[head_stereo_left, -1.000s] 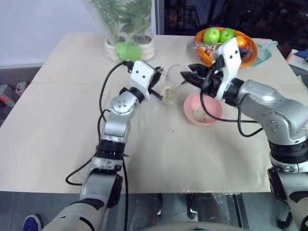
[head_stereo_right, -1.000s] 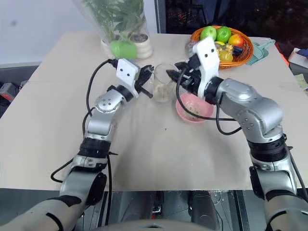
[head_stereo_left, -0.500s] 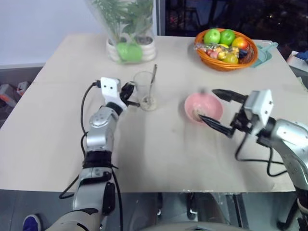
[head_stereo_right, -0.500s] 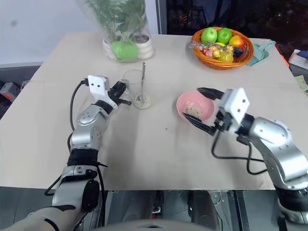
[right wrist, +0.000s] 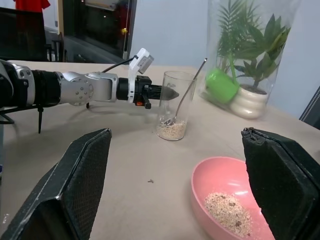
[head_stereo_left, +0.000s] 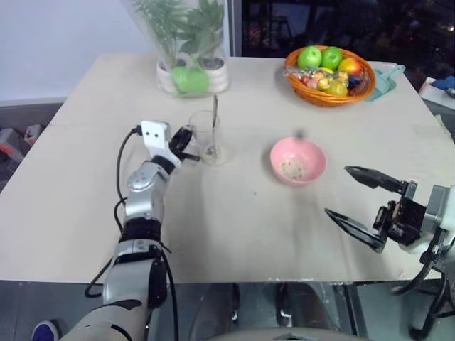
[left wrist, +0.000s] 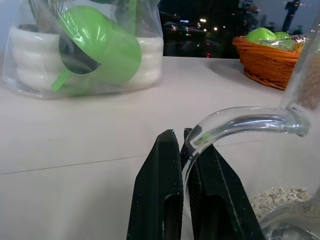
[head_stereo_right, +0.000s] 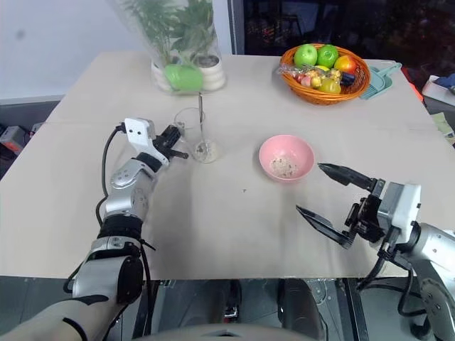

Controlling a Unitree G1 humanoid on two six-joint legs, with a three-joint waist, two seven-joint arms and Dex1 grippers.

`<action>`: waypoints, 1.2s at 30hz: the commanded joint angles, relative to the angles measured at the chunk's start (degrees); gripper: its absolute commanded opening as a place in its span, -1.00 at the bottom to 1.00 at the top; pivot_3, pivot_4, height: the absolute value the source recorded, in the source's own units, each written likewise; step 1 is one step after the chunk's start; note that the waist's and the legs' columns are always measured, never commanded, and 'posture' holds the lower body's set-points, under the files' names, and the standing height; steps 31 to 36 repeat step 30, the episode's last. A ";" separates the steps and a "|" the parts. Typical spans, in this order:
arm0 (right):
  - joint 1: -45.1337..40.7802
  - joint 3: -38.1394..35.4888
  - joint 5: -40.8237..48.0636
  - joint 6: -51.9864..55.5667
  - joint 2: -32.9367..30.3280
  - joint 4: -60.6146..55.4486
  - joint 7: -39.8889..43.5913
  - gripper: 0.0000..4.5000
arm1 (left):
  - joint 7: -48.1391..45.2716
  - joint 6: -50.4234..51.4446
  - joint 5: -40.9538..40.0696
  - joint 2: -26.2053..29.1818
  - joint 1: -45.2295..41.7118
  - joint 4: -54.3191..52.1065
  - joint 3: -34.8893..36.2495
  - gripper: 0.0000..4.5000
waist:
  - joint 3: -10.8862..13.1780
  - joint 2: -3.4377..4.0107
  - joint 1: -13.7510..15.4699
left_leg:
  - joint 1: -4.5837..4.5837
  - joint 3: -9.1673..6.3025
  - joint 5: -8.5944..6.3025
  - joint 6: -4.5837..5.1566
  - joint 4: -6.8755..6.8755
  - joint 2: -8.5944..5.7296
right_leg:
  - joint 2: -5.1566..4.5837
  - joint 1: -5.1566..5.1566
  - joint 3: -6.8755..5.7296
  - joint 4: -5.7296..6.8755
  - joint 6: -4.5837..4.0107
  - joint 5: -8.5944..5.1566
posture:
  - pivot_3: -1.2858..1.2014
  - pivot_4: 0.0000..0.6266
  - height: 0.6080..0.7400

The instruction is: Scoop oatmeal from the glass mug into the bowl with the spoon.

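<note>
Now right gripper point(head_stereo_right: 323, 204) pulled back off bowl point(head_stereo_right: 286, 156), jaws wide, empty; left gripper point(head_stereo_left: 190, 142) pinching glass mug point(head_stereo_left: 210, 137) handle.

Pink bowl point(head_stereo_left: 298, 160), beige oatmeal point(right wrist: 171, 131)

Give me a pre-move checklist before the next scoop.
1. Left gripper shut on the mug handle: ok.
2. Mug upright on the table: ok.
3. Spoon within reach, standing in the mug with its handle leaning on the rim: ok.
4. Right gripper open and empty, ready to take the spoon: ok, but it sits well short of the mug, on the near side of the bowl.
5. Oatmeal left in the mug: ok, a low layer at the bottom.
6. Bowl upright with room for more: ok, a small heap inside.
</note>
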 commanded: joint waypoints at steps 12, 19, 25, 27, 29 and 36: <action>0.15 -2.32 -10.88 -3.23 -3.28 12.80 -0.29 0.89 | -3.36 12.55 -9.26 4.02 21.53 -34.38 0.44 -0.03 | -0.05 -0.01 -0.34 | 0.04 0.05 0.00 0.00 0.00 0.02 | -0.05 0.00 0.09 0.00 -0.01 0.00 | 0.03 -0.52 1.00; -2.96 -3.76 -13.83 -8.19 -6.90 26.06 4.91 0.89 | -9.27 25.55 -18.85 10.29 40.04 -59.19 -1.16 -0.03 | -0.11 0.14 0.15 | 0.14 0.10 -0.01 -0.01 -0.03 0.05 | -0.09 0.02 0.16 0.02 -0.24 -0.14 | 0.03 -0.52 1.00; -9.93 -2.04 -16.25 -12.28 -8.12 36.67 6.55 0.89 | -10.29 26.26 -18.56 12.11 48.73 -67.83 -2.71 -0.03 | -0.17 0.28 0.07 | 0.33 0.30 -0.06 0.07 -0.06 0.05 | -0.07 0.10 0.33 0.01 -0.28 -0.17 | 0.03 -0.52 1.00; -11.77 -1.61 -16.60 -13.40 -8.07 39.43 7.53 0.89 | -10.17 26.36 -18.67 11.99 49.78 -68.95 -2.97 -0.03 | -0.17 0.30 0.02 | 0.51 0.32 -0.18 0.27 -0.08 0.06 | -0.05 0.24 0.34 0.02 -0.28 -0.17 | 0.03 -0.52 1.00; -13.17 -1.43 -16.64 -14.07 -8.17 41.41 8.38 0.89 | -10.27 26.26 -18.90 11.97 50.48 -69.19 -2.43 -0.03 | -0.18 0.31 0.03 | 0.79 0.34 -0.20 0.29 -0.15 0.07 | -0.05 0.48 0.36 0.00 -0.28 -0.19 | 0.03 -0.52 1.00; -13.56 -1.53 -16.55 -14.44 -8.26 42.24 8.85 0.89 | -10.14 26.09 -18.72 11.88 50.86 -69.43 -2.32 -0.03 | -0.18 0.31 0.03 | 0.79 0.34 -0.20 0.29 -0.15 0.07 | -0.05 0.48 0.36 -0.01 -0.29 -0.19 | 0.03 -0.52 1.00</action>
